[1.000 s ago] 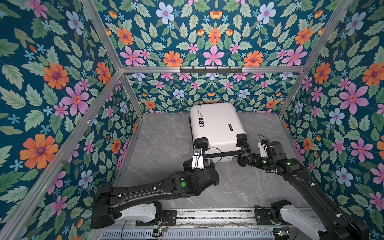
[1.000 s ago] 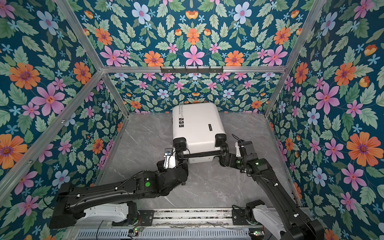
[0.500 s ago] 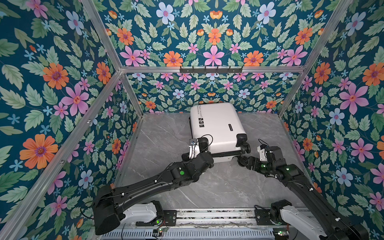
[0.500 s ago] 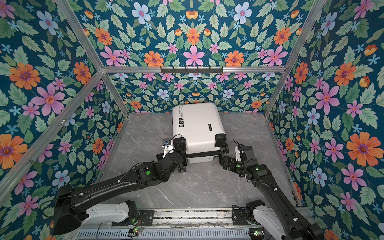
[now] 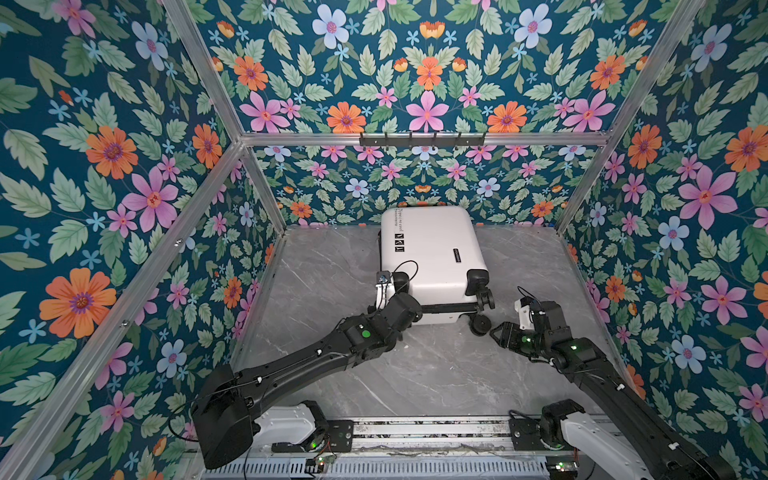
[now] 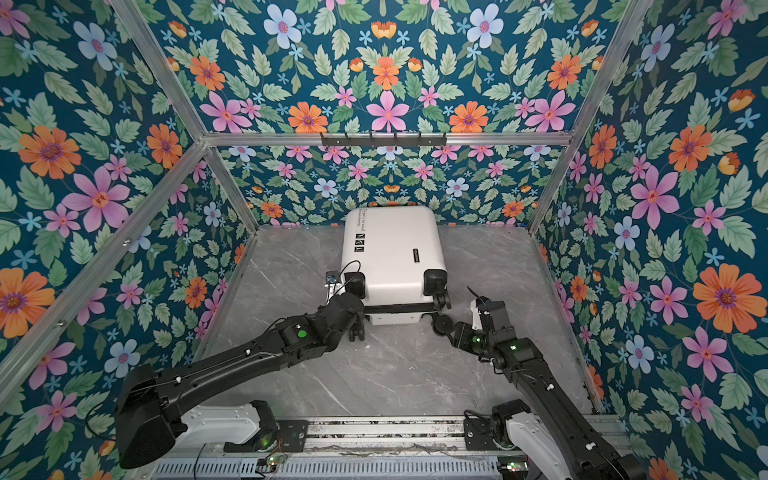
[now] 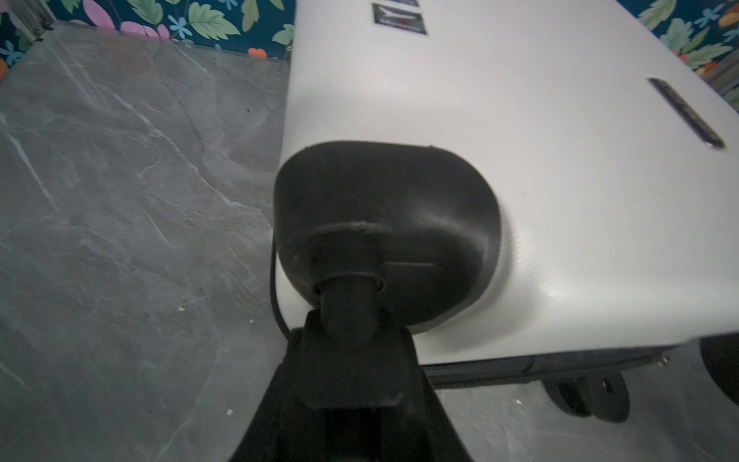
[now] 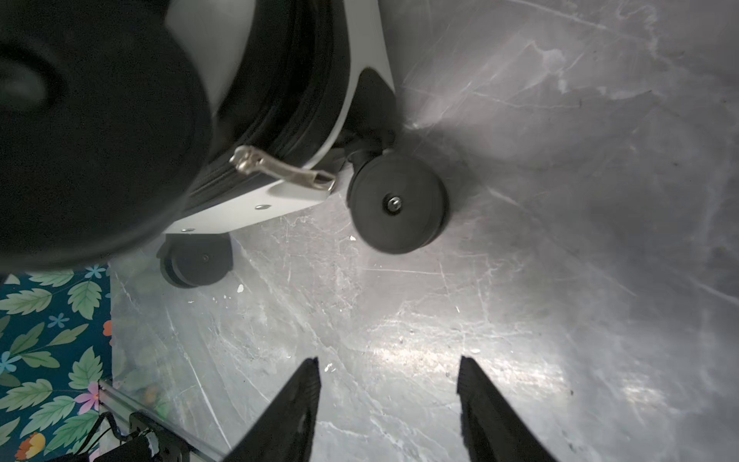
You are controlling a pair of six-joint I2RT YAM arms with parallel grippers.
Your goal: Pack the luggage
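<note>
The suitcase (image 5: 432, 266) has a line of black print (image 5: 400, 222) along one edge of its white lid, too small to read, perhaps beginning "Type". Next to it are three square black icons (image 5: 399, 243). A small dark badge (image 5: 456, 255) has illegible lettering.

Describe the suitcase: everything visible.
The suitcase is a small white hard shell, looking closed, lying flat on the grey marble-look table with its far end near the back wall and wheels toward the robot. Black corner housings carry black casters; a black zipper band rings the seam, with a metal zipper pull. The top shows black text, three square icons and a black badge. The left end effector clamps one caster; the right end effector stands open, apart.
</note>
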